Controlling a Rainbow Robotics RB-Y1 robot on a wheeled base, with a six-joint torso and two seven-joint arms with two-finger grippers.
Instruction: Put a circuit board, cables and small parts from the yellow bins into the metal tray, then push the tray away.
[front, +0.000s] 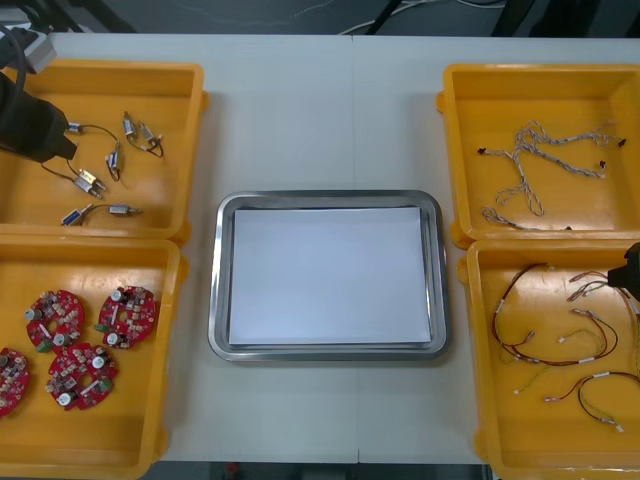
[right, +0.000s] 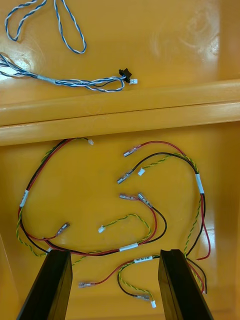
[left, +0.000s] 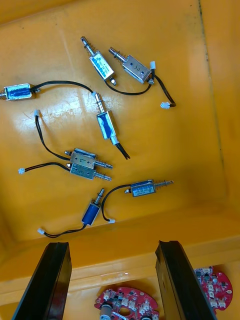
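The metal tray (front: 215, 300), white inside, lies at the table's middle with nothing in it. My left gripper (front: 62, 143) hovers over the far left yellow bin (front: 190, 120). In the left wrist view it (left: 114, 280) stands open above the bin's near wall, with several small metal parts (left: 106, 125) on black leads lying beyond the fingertips. Round red circuit boards (front: 80, 340) fill the near left bin. My right gripper (front: 630, 272) hangs open over the near right bin; red and yellow cables (right: 135, 220) lie loose under and beyond its fingers (right: 50, 285).
Twisted blue and white cables (front: 540, 160) lie in the far right yellow bin (front: 455, 130), also seen beyond the bin wall (right: 75, 82). Two circuit boards (left: 127, 305) show just under my left fingers. Bare table surrounds the tray between the bins.
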